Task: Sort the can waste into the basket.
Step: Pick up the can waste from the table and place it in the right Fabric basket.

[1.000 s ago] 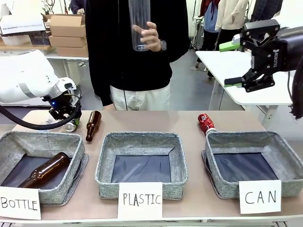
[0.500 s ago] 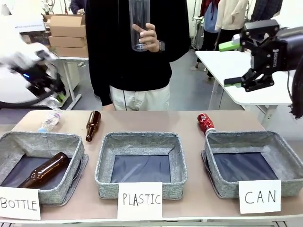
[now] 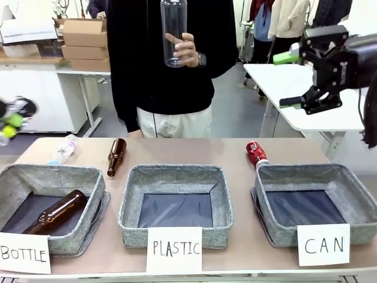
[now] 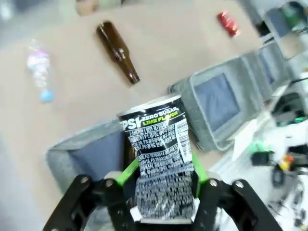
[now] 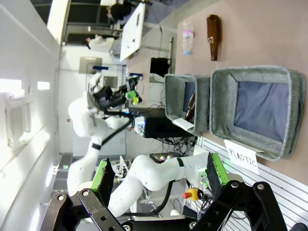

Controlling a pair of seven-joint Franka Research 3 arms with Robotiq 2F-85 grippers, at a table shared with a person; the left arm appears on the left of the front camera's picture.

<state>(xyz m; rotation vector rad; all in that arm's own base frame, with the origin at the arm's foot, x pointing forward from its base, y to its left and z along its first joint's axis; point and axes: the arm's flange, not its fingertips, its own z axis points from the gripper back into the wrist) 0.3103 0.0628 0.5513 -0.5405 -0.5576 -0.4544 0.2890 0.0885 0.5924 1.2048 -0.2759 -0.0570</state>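
Observation:
A black can point(image 4: 161, 154) with green and white print is upright between the green pads of my left gripper point(image 4: 163, 174), which is shut on it. In the front view that gripper point(image 3: 12, 118) is a blur at the far left edge, above the table. The shiny red can point(image 3: 255, 153) lies on the table by the far left corner of the grey basket point(image 3: 300, 170) carded "CAN"; it also shows far off as the red can point(image 4: 227, 23). My right gripper point(image 3: 318, 76) hangs open and empty high above that basket, seen too as the right gripper point(image 5: 161, 178).
The "PLASTIC" basket point(image 3: 171, 174) holds nothing. The "BOTTLE" basket point(image 3: 53, 171) holds a brown bottle point(image 3: 56, 212). Another brown bottle point(image 3: 115, 156) and a clear plastic bottle point(image 3: 63, 148) lie behind it. A person across the table holds up a clear bottle point(image 3: 174, 32).
My left gripper rose from the table behind the "BOTTLE" basket with the black can and swung up and out to the left edge. The right arm stayed still.

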